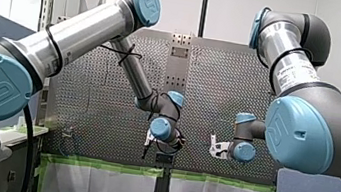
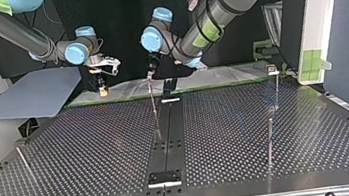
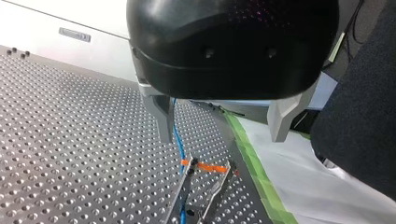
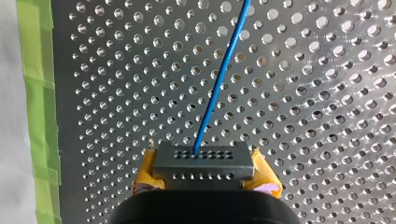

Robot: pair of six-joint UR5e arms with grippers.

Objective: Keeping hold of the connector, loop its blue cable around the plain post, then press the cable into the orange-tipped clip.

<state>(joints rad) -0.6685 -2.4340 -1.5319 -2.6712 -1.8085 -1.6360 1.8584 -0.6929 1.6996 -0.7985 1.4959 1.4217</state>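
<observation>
connector: dark grey block with rows of small holes [image 4: 204, 161], clamped between the yellow pads of the right gripper [image 4: 205, 176]; the jaws are closed on its two ends.
cable: thin blue cable [image 4: 219, 79] leaves the connector's top face and runs straight on ahead of the right gripper, low over the table, with a slight tilt.
cable at far end: in the left wrist view it passes just inside one metal finger of the left gripper [image 3: 222, 135], then drops to the clip.
clip: two-pronged metal clip with orange tips [image 3: 205, 166], just ahead of and below the left gripper. The cable lies against one prong; cannot tell if it is seated.
left jaws: spread wide, holding nothing.
key relation: the cable's long axis runs from the right gripper towards the clip. The left gripper looks nearer the clip, so the press likely falls to it while the right keeps hold.
plain post: cannot single it out in any view, so cannot tell if the loop is made.
surface: perforated metal table [image 3: 70, 154], flat.
room: green tape strip [image 3: 252, 163] just beside the clip marks the table edge, so little margin on that side.
</observation>
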